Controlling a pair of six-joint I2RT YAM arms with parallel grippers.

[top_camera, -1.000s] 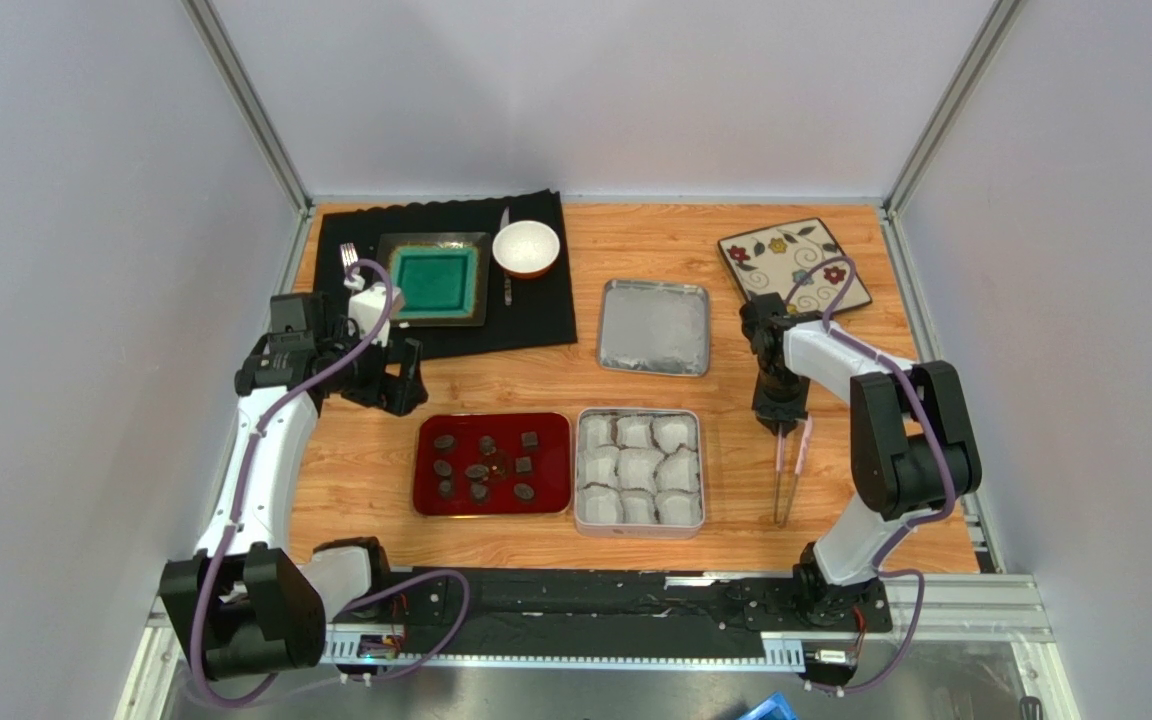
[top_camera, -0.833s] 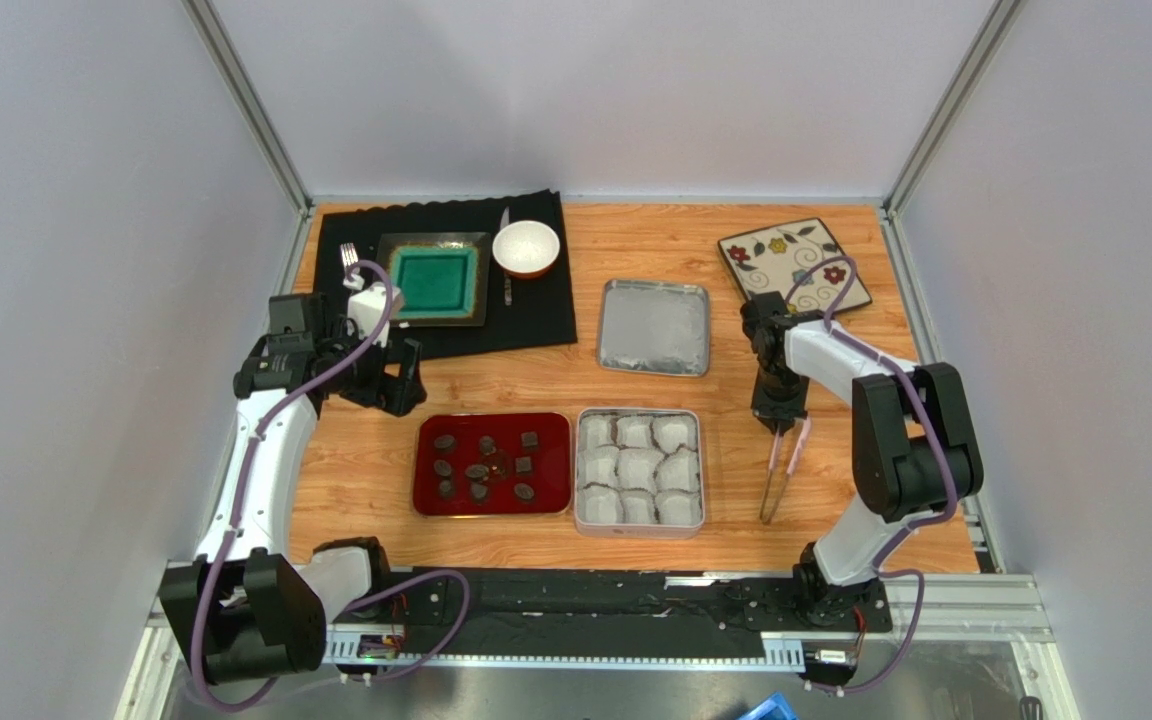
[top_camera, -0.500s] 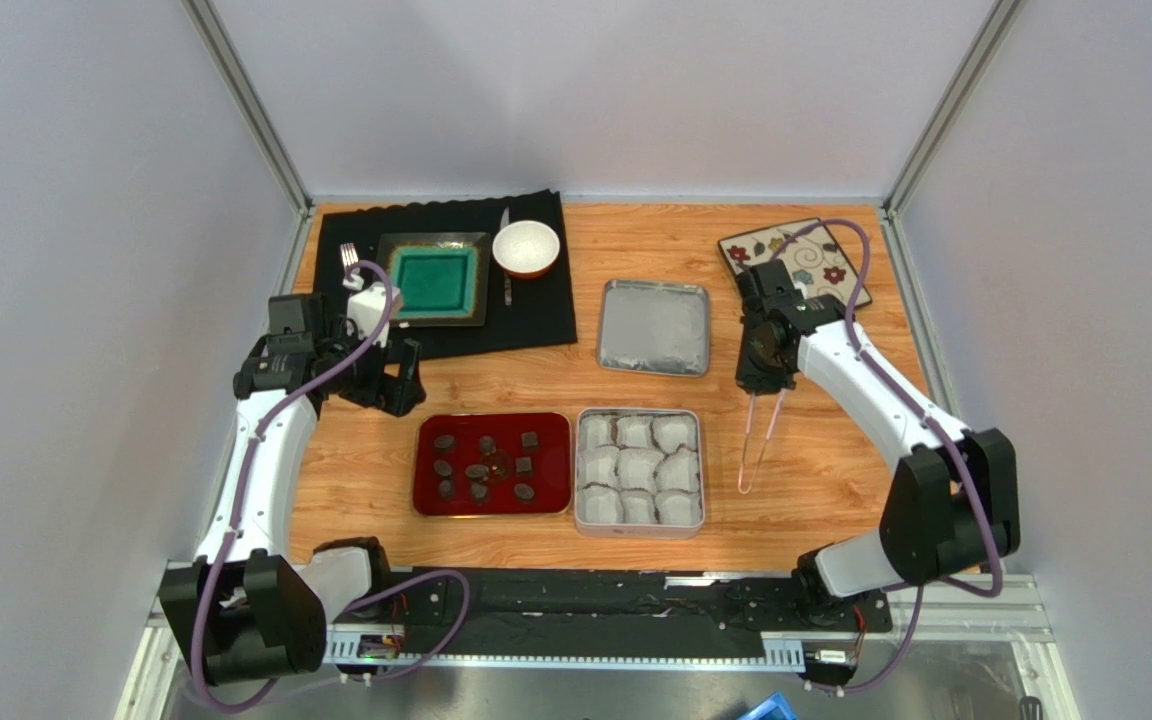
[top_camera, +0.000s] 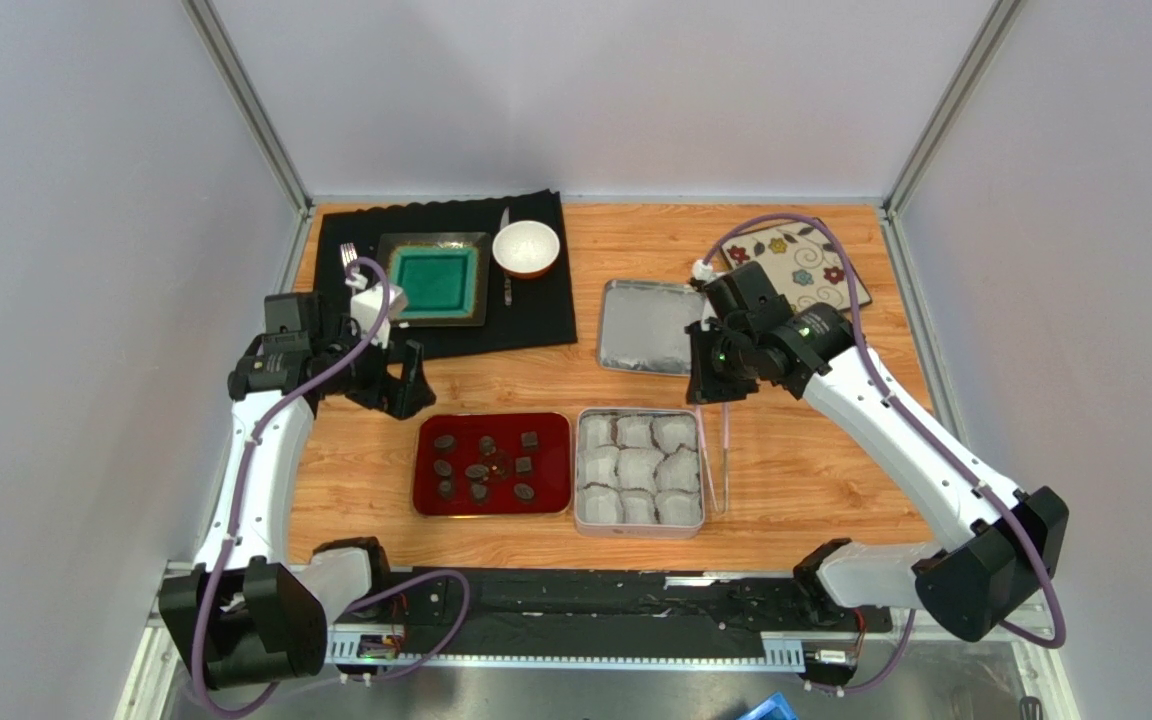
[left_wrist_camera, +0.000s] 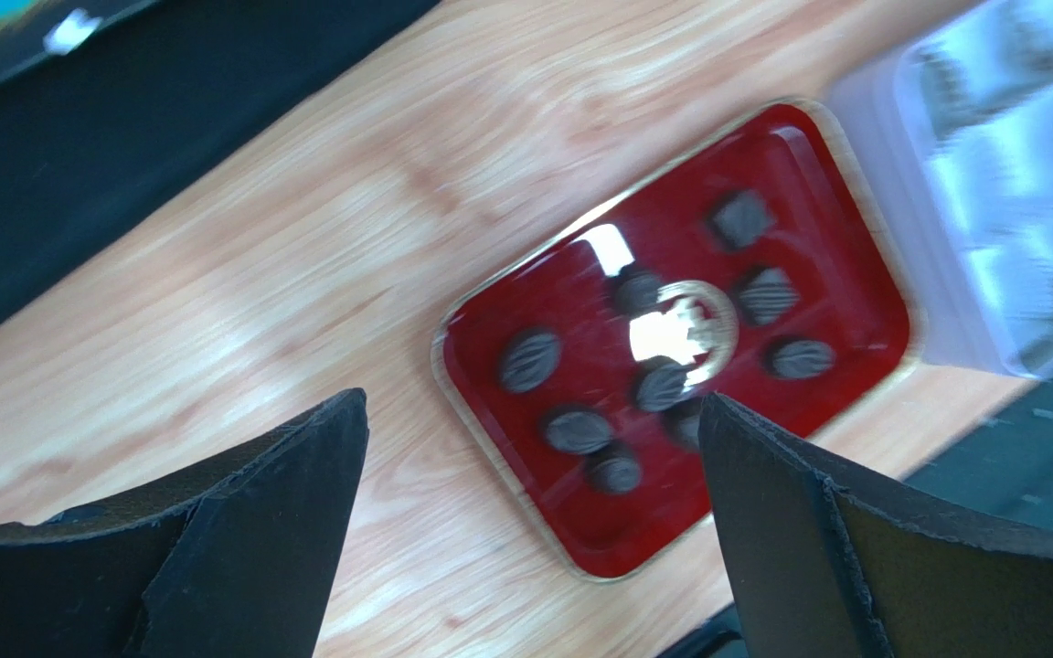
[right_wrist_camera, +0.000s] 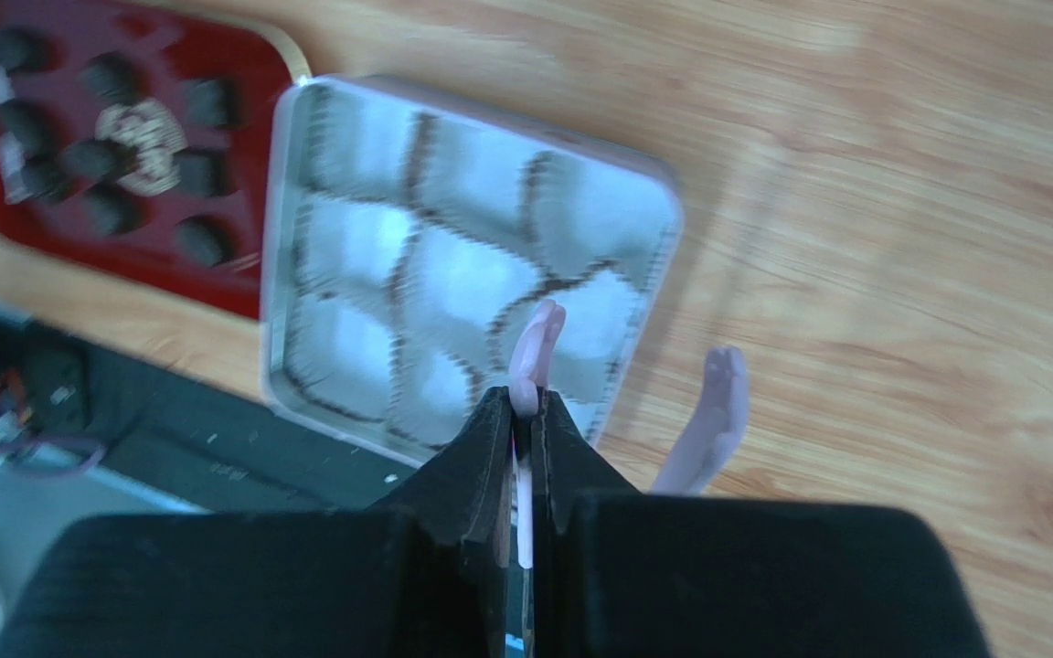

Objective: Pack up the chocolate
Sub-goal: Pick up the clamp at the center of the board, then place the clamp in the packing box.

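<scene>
- Right gripper (top_camera: 717, 369): right of centre in the overhead view, just above the tin's upper right corner; in the right wrist view (right_wrist_camera: 521, 459) its fingers are clenched on one arm of the pink tongs (top_camera: 723, 450).
- Pink tongs: they point toward the bottom of the overhead frame, along the tin's right edge. In the right wrist view (right_wrist_camera: 536, 346) one tip is seen against the paper cups, the other against bare wood just beside the tin.
- Left gripper (top_camera: 396, 378): left of centre, above the red tray's upper left corner; in the left wrist view (left_wrist_camera: 529, 409) the fingers stand wide apart, released, with nothing between them.
- Chocolate (top_camera: 489, 462): small dark pieces, all lying on the red tray (top_camera: 552, 495), lower centre of the overhead view; also seen at centre right of the left wrist view (left_wrist_camera: 656, 384).
- Tin (top_camera: 579, 518): touching or just beside the tray's right side, filled with white paper cups (top_camera: 639, 468).
- Flat silver lid (top_camera: 654, 327): above the tin, apart from it.
- Black mat (top_camera: 537, 300): upper left, bearing a green square plate (top_camera: 435, 279) and a white bowl (top_camera: 525, 246).
</scene>
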